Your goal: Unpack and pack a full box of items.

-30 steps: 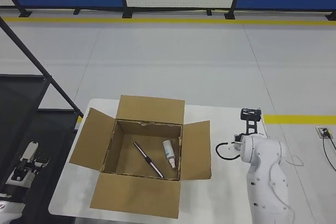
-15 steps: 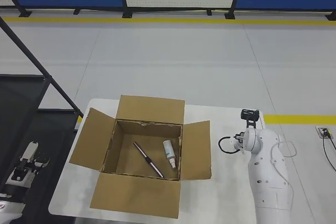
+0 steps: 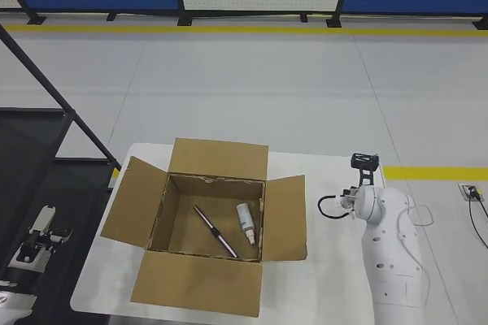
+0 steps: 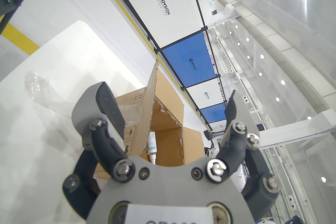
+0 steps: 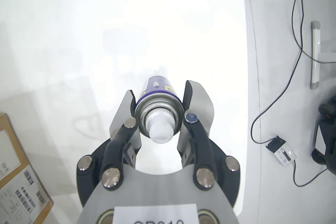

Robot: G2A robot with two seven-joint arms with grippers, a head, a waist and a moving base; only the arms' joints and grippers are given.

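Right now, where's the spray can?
Right wrist view: the spray can is clamped in the right gripper above the white table, right of the cardboard box.

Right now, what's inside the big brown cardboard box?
Inside the open brown cardboard box lie a thin dark rod and a small white bottle with a nozzle, apart from each other on its floor. The bit of floor beneath them is covered.

Cardboard box (image 3: 197,284), flaps open, mid-table. Inside, lying flat: slim dark pen (image 3: 215,231), white bottle (image 3: 245,220). Purple spray can (image 5: 157,87), held by right gripper (image 5: 160,93), outside box.
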